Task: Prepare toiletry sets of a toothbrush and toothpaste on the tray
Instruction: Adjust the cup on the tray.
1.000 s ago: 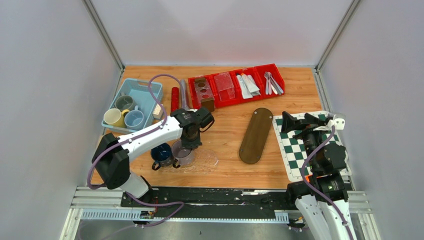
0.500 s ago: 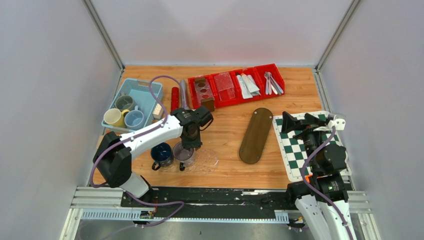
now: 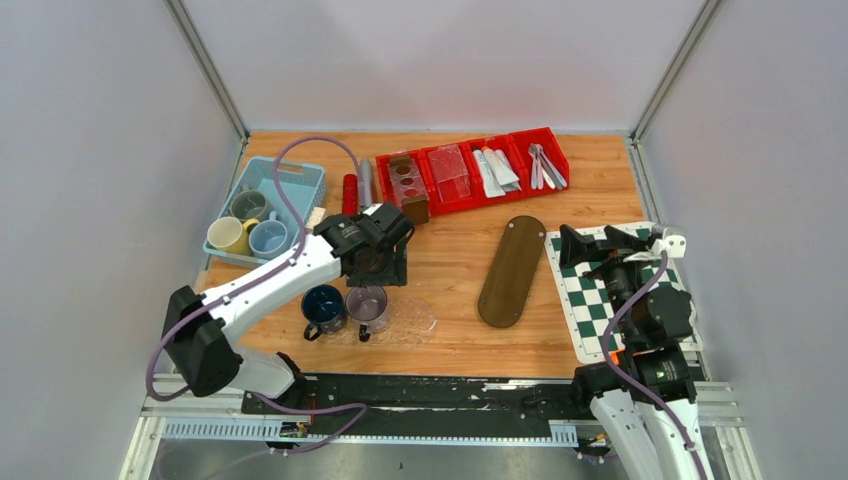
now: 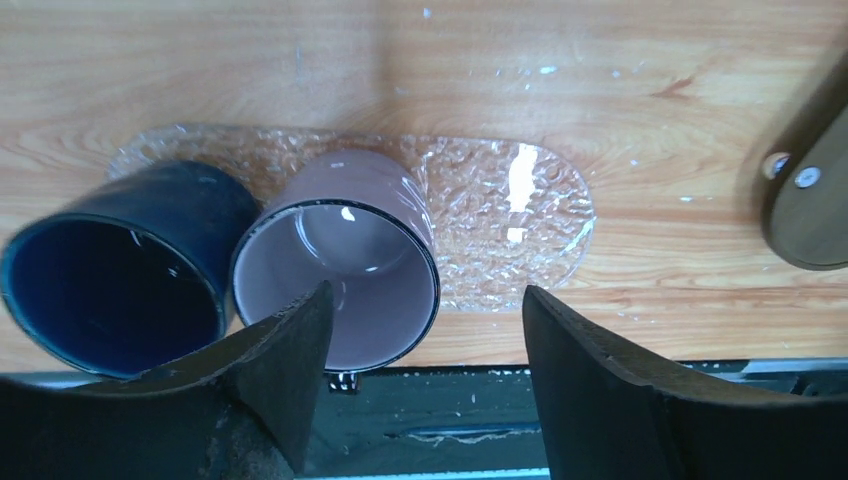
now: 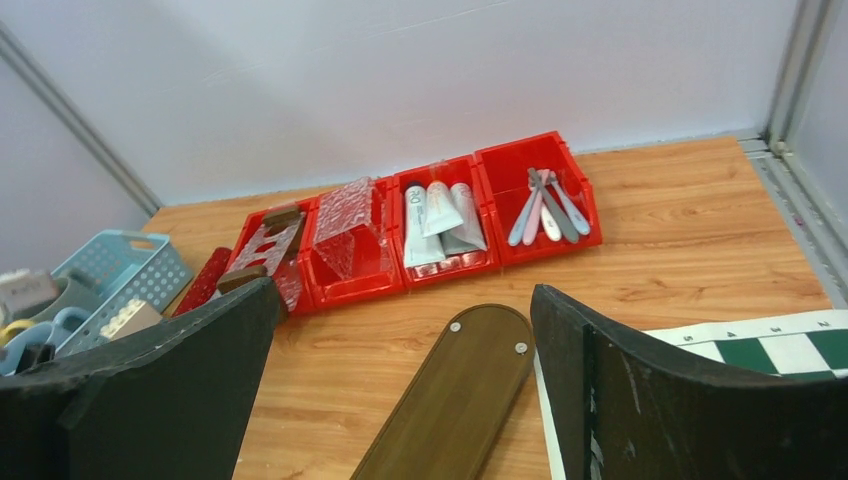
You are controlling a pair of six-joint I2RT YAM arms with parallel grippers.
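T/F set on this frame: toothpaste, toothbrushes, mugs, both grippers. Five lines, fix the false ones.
1. The toothpaste tubes lie in a red bin. True.
2. The toothbrushes stand in the mauve mug. False: they lie in the end red bin.
3. The mauve mug stands on the clear tray beside the dark blue mug. True.
4. The left gripper is shut on the mauve mug. False: its jaws stand apart above it.
5. The right gripper holds a toothpaste tube. False: it is open with nothing in it, by the checkered mat.
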